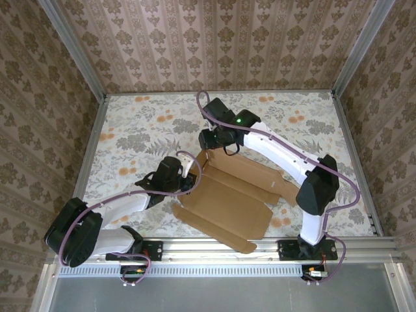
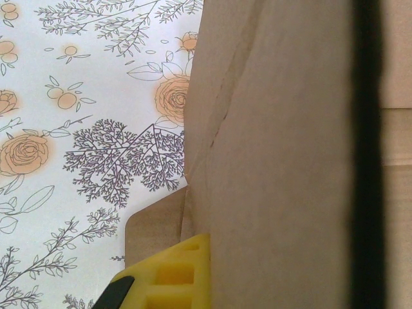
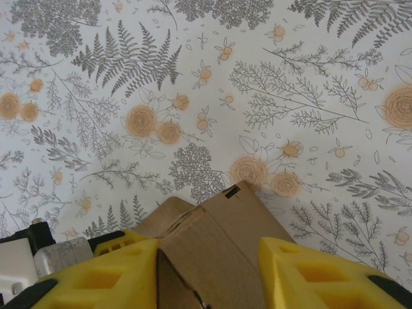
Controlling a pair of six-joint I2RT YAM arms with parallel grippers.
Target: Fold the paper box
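Paper box (image 1: 227, 201) lies opened out, mostly flat, on the table (image 1: 130, 130), close to the near edge and slightly right of centre. Left gripper (image 1: 190, 174) sits at the box's left side, jaws pressed together, pinching a raised side wall. Right gripper (image 3: 209, 251) is at the box's far-left corner, yellow fingers (image 3: 116, 273) part open above it; nothing between them yet.

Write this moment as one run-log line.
left end effector: shut on paper box | right end effector: part open above far corner, empty | fold: incomplete
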